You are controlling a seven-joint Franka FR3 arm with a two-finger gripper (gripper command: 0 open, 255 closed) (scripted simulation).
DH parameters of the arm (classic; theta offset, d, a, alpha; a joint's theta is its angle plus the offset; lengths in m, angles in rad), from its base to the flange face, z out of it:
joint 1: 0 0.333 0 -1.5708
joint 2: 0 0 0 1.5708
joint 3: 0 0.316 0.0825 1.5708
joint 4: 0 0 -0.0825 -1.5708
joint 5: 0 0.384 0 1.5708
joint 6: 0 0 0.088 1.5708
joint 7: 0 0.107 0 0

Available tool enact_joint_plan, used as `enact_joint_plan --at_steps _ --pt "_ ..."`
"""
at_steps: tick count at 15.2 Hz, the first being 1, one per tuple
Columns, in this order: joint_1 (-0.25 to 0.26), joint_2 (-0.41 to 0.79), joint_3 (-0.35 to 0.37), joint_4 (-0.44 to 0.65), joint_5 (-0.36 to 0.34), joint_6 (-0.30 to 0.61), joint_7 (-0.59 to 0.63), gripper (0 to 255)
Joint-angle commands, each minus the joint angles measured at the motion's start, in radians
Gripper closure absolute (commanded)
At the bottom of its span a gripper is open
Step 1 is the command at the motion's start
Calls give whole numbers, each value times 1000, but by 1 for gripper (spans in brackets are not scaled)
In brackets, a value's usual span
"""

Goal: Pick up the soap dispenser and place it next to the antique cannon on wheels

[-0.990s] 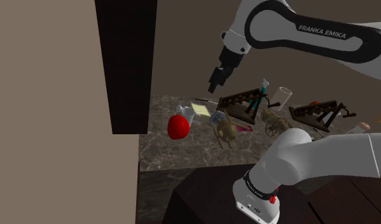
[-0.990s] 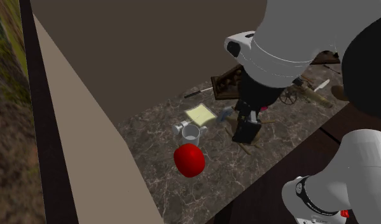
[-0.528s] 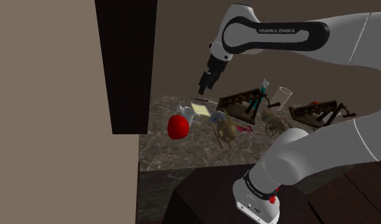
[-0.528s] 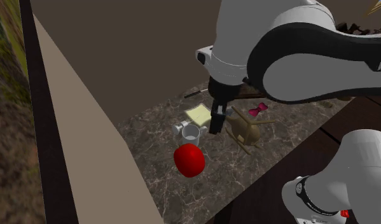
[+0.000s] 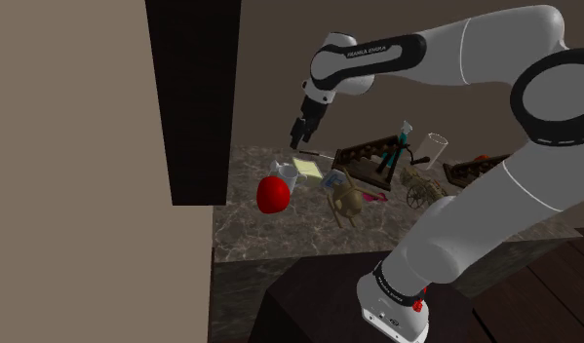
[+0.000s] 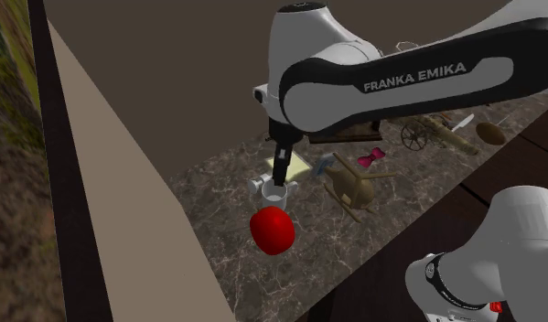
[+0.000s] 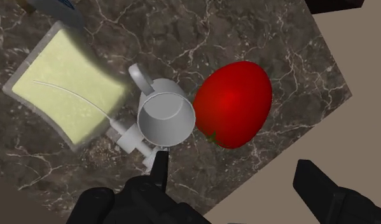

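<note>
While the claw point(image 7: 232, 167) hovered above the table point(image 7: 259, 38) with its two black fingers standing well apart and clasping nothing, the step in hand looked to be the approach for the grasp, with the lift and the carry not yet begun. The soap dispenser point(image 7: 165, 119) lay on its side beyond the grey mug that stood just beside the red fruit point(image 7: 233, 105); whether mug and fruit touched could not be told. In the wrist view the fruit, rather than the dispenser, lay nearer the middle of the open fingers. A good descent would therefore probably first shift the claw away from the red fruit until the dispenser's body sat midway. It would then turn so the fingers closed across the yellow-filled bottle, clear of the white pump. The dispenser was a clear, squarish bottle of pale yellow soap with a white pump, likely light and slippery. The fruit was glossy and rounded, apt to roll if nudged. The table was dark, marble-like stone veined in white. The antique cannon point(image 5: 419, 187), brown with spoked wheels, stood well apart from the red fruit, past a brown helicopter-like model point(image 5: 346, 200).
</note>
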Motion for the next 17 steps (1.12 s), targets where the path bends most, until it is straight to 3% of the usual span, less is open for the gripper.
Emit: enact_joint_plan --at_steps 1,13,17 --pt "-1 86 -18 44 34 20 -51 0" --pt "-69 596 -15 410 236 21 -280 0" --pt "-65 618 -6 388 250 65 -288 0"
